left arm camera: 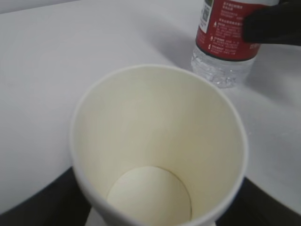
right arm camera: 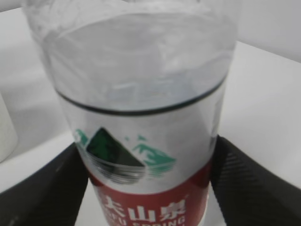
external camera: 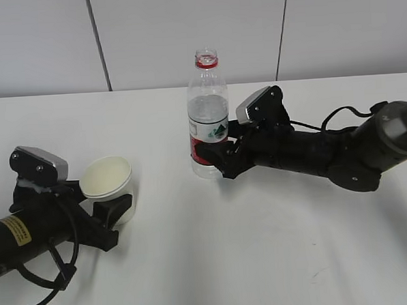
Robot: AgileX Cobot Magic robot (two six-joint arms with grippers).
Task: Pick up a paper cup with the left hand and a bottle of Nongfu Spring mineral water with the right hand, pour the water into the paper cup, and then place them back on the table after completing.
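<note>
An empty white paper cup (external camera: pixel 108 181) sits at the left on the white table (external camera: pixel 263 245), tilted a little toward the camera. My left gripper (external camera: pixel 114 208) is shut on its lower wall; in the left wrist view the cup (left arm camera: pixel 155 141) fills the frame between the black fingers (left arm camera: pixel 42 202). The uncapped Nongfu Spring bottle (external camera: pixel 208 118) stands upright at the middle, water reaching about halfway up. My right gripper (external camera: pixel 214 155) is shut on its red-and-white label; in the right wrist view the fingers (right arm camera: pixel 244 183) press both sides of the bottle (right arm camera: pixel 141 117). The bottle also shows in the left wrist view (left arm camera: pixel 223 47).
A pale panelled wall runs behind the table's far edge. A black cable loop (external camera: pixel 33 298) hangs from the left arm at the front left. The cup's edge shows at the left of the right wrist view (right arm camera: pixel 5 132).
</note>
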